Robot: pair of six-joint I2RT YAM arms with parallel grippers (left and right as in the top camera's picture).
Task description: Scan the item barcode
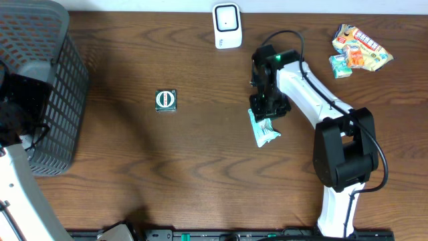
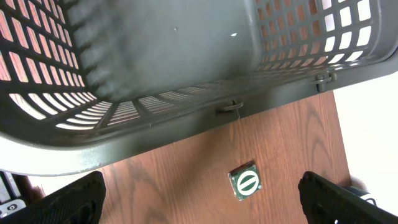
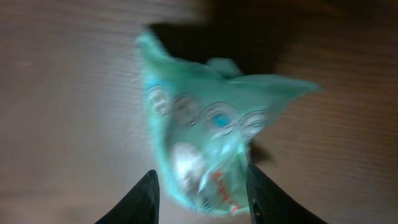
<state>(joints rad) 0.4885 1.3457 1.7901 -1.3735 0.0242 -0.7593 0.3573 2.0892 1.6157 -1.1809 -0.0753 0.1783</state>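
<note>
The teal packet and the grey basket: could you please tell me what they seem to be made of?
Teal packet: likely thin glossy plastic film, given its crinkles and sheen. Grey basket: seemingly moulded matte plastic, with a uniform lattice wall.

A grey basket [image 1: 67, 100] (far left), green packet [image 1: 166, 100] and colourful snacks [image 1: 360, 47] sit apart.
</note>
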